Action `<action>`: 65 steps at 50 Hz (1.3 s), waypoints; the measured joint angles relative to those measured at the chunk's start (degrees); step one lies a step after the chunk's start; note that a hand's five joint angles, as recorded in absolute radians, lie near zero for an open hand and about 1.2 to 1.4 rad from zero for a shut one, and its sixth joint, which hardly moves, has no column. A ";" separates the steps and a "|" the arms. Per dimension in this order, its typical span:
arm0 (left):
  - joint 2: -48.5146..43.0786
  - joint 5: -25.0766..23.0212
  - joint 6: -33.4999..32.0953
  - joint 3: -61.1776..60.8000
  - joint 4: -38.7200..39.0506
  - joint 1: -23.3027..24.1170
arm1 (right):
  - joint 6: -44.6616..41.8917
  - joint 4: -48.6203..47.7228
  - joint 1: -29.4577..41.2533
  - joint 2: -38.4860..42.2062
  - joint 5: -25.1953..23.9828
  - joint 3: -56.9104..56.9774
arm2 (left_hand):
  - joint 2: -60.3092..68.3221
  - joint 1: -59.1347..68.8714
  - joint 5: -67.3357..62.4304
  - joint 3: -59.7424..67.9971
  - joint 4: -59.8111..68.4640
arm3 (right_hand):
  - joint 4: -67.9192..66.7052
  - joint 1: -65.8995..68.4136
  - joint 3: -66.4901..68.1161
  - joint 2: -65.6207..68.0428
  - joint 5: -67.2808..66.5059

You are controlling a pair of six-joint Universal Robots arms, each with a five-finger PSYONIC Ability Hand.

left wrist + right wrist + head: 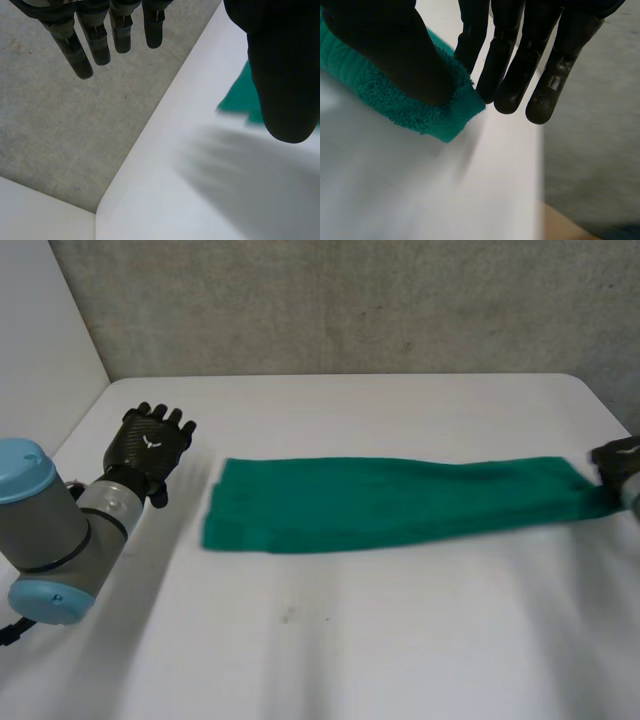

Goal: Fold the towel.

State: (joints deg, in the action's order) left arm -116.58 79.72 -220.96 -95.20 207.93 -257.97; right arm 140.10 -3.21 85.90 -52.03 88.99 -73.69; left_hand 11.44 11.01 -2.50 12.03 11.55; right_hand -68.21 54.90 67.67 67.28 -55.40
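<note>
R: my right hand (395, 50) clamped on the towel (415, 112) end, thumb on top, fingers behind | towel: long green strip lying flat across the desk (350, 640) away from that hand | L: my left hand (150, 445) near towel's far end, not touching, fingers straight and apart, holding nothing

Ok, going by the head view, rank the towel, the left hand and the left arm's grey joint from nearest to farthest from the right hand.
1. towel: its right end is pinched in the right hand, at the far right.
2. left hand: open, just past the towel's left end.
3. grey joint: farthest left, behind the left hand on its arm.
</note>
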 measured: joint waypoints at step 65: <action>0.36 5.24 14.95 8.11 -0.29 17.97 | 19.05 -2.34 15.42 -7.20 -11.15 -16.91 | 0.00 0.00 0.00 0.00 0.00 | 0.98 -0.45 -0.65 -0.07 -0.05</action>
State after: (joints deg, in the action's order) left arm -116.22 84.96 -206.01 -87.09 207.64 -240.01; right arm 159.15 -5.55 101.32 -59.22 77.84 -90.60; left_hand 11.44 11.01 -2.50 12.03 11.55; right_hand -67.23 54.45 67.02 67.21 -55.46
